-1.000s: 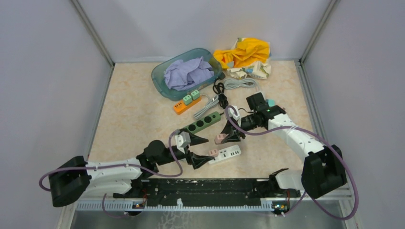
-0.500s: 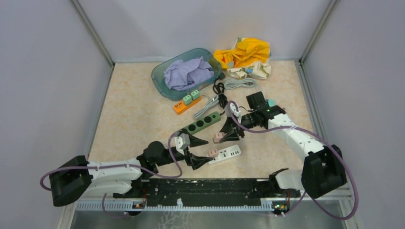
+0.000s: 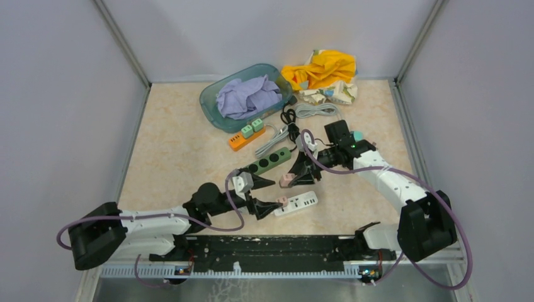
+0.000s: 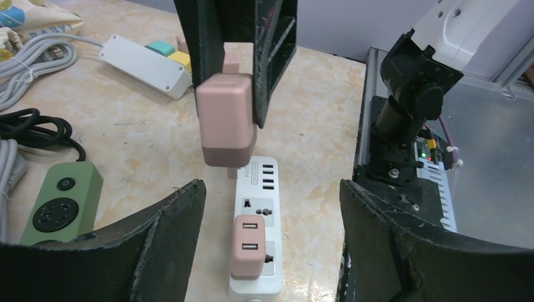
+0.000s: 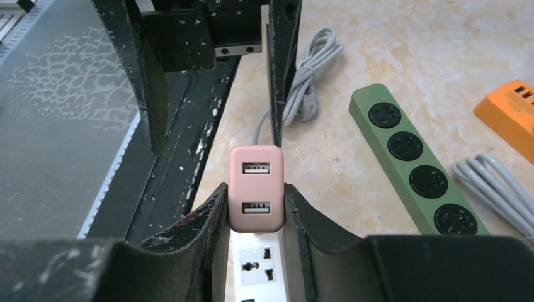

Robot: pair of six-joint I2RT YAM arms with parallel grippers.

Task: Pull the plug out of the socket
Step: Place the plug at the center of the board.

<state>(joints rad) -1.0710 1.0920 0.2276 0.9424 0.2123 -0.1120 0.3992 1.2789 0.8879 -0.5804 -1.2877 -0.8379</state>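
My right gripper is shut on a pink USB plug and holds it in the air above the white power strip. The right wrist view shows this plug squeezed between my fingers, with an empty socket of the strip below. The left wrist view shows the held plug clear of the strip. A second pink plug sits in the strip, also seen from the top. My left gripper is open and empty, with its jaws higher than the second plug.
A green power strip lies just behind my left gripper. An orange strip, grey and black cables, a teal basin with purple cloth and a yellow cloth pile lie farther back. The black rail runs along the near edge.
My right gripper has shifted slightly left with the pink plug in it. My left gripper has hardly moved, still near the white strip's plugged end.
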